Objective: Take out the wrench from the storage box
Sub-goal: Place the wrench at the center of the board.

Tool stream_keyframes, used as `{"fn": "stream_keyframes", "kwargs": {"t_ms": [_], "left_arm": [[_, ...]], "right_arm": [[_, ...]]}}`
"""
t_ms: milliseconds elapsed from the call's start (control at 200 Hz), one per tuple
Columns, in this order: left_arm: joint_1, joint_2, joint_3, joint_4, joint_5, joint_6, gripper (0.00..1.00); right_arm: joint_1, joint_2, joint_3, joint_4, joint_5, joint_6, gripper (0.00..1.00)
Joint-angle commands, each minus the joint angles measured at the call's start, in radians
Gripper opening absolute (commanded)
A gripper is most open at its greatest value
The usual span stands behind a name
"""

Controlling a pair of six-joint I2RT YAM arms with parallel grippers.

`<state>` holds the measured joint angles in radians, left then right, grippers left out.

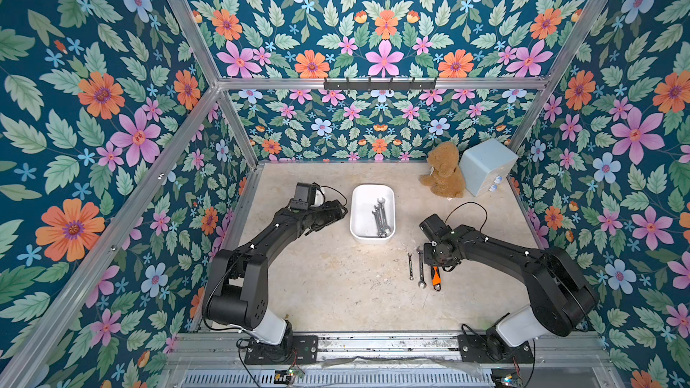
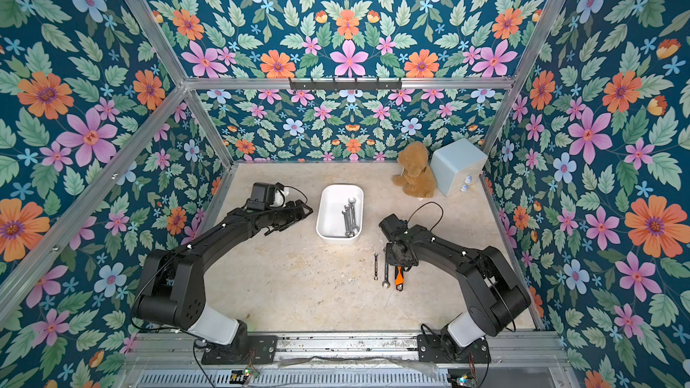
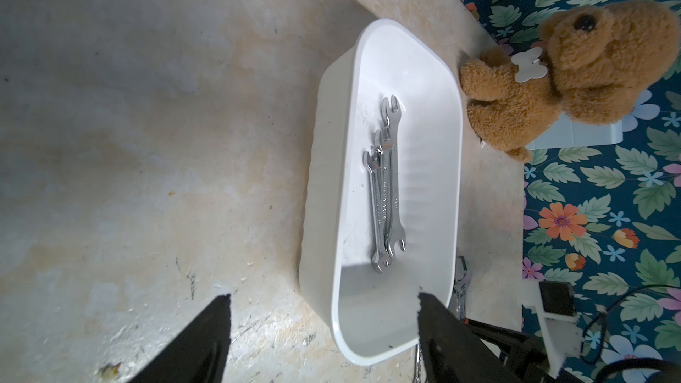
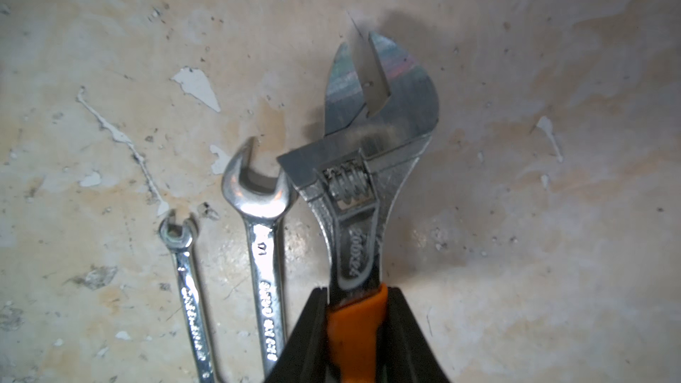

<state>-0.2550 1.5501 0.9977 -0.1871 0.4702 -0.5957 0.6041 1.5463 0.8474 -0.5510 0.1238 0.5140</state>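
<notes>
The white storage box (image 1: 363, 214) (image 2: 330, 218) (image 3: 320, 163) stands mid-table and holds several silver wrenches (image 1: 381, 218) (image 3: 385, 186). My left gripper (image 1: 342, 213) (image 3: 322, 295) is open beside the box's left side, with nothing between its fingers. My right gripper (image 1: 435, 267) (image 4: 355, 300) is shut on the orange handle of an adjustable wrench (image 1: 435, 278) (image 4: 372, 149), held low over the table in front of the box. Two silver wrenches, a small one (image 1: 410, 266) (image 4: 188, 281) and a larger one (image 1: 420, 268) (image 4: 263, 237), lie on the table just left of the held one. The held wrench's head overlaps the larger one's head.
A brown teddy bear (image 1: 444, 171) (image 3: 560, 79) sits at the back right, against a pale blue cube-shaped box (image 1: 485, 166). A black hook rail (image 1: 379, 83) runs along the back wall. Flowered walls close in the table on three sides.
</notes>
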Motion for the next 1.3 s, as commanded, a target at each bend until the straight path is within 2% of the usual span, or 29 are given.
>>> {"fn": "stream_keyframes", "kwargs": {"t_ms": [0, 385, 730, 1010, 1295], "left_arm": [[-0.003, 0.008, 0.014, -0.004, 0.001, 0.007, 0.83], [-0.007, 0.034, 0.033, -0.007, 0.011, 0.005, 0.83], [-0.025, 0.092, 0.056, 0.007, 0.039, -0.021, 0.83], [-0.036, 0.123, 0.062, 0.021, 0.058, -0.029, 0.82], [-0.067, 0.103, 0.022, 0.078, 0.119, -0.069, 0.81]], "right_arm": [[-0.002, 0.003, -0.015, 0.042, 0.022, 0.014, 0.04], [-0.005, 0.009, -0.053, 0.059, 0.03, 0.021, 0.18], [-0.005, -0.066, -0.019, -0.01, 0.043, 0.008, 0.37], [-0.005, -0.101, 0.007, -0.05, 0.037, 0.013, 0.37], [-0.001, -0.141, 0.097, 0.002, -0.077, 0.005, 0.37]]}}
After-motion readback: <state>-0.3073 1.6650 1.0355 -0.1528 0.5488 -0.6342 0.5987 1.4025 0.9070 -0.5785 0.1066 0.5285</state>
